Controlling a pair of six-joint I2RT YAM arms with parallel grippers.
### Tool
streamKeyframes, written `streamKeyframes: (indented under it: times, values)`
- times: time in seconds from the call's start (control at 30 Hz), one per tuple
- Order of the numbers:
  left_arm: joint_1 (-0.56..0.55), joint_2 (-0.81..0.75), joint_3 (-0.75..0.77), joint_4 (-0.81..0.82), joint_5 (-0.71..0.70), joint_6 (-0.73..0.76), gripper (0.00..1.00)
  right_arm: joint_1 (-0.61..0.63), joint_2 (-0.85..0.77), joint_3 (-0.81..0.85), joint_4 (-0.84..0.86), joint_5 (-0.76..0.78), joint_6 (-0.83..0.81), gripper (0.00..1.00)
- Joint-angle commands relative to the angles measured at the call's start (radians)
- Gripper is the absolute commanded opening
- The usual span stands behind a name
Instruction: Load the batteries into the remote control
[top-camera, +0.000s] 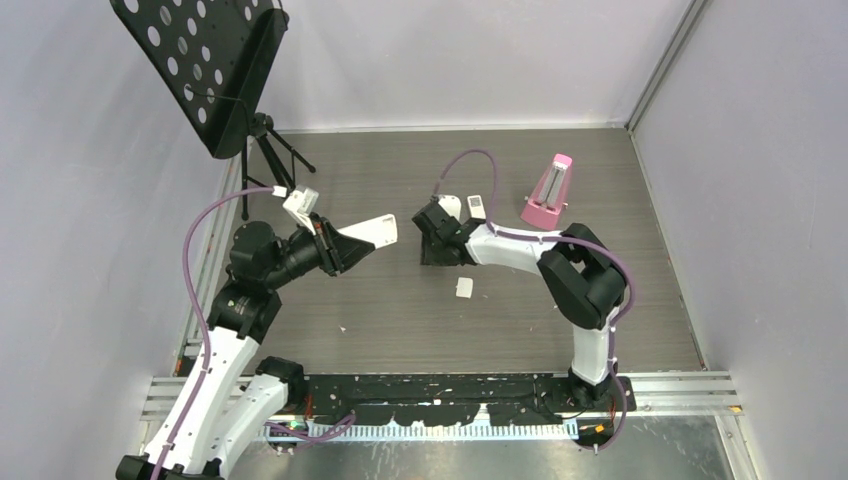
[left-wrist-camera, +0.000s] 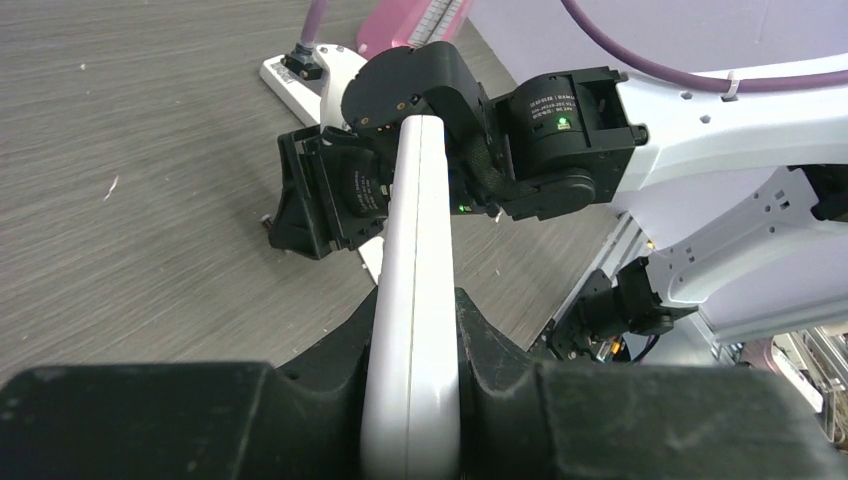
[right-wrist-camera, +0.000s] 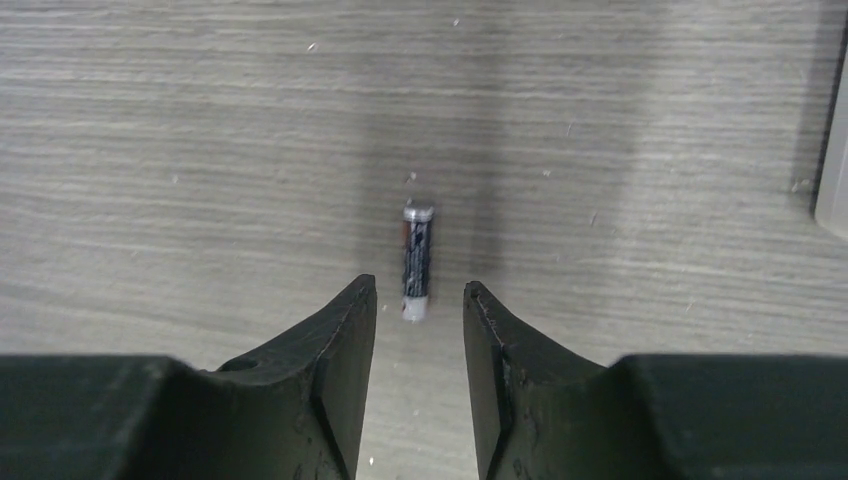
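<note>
Left end effector (left-wrist-camera: 415, 335): clamped on the remote control (left-wrist-camera: 420, 200), well left of the pink metronome (top-camera: 548, 192).
Right end effector (right-wrist-camera: 418, 290): parted, empty, straddling one battery (right-wrist-camera: 417, 260) on the bench (right-wrist-camera: 200, 150).
Progress: likely none loaded; I can't see the compartment.

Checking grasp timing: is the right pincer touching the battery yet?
Apart. Right wrist view shows bare table between the battery and both fingers of the right pincer.
</note>
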Motion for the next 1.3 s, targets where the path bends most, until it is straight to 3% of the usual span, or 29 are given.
streamKeyframes:
  times: [0.0,0.2,0.37,0.47,0.9,1.27]
  values:
    - [0.001,-0.015,0.03,-0.012,-0.048,0.03,0.0,0.004,0.046,0.082,-0.012,0.088,-0.041,0.41]
    - [0.0,-0.012,0.031,-0.031,-0.066,0.049,0.0,0.005,0.104,0.122,-0.045,0.095,-0.044,0.28]
    - [0.0,-0.005,0.032,-0.037,-0.076,0.056,0.0,0.004,0.09,0.122,-0.099,0.087,-0.058,0.07]
    - [0.001,0.005,0.033,-0.04,-0.084,0.056,0.0,0.005,0.046,0.087,-0.084,0.104,-0.064,0.02]
    - [0.0,0.064,-0.013,0.068,-0.039,-0.042,0.0,0.004,-0.359,-0.297,0.522,0.055,-0.242,0.01]
    - [0.0,0.155,-0.047,0.219,0.063,-0.133,0.0,0.003,-0.707,-0.455,0.779,-0.049,-0.329,0.01]
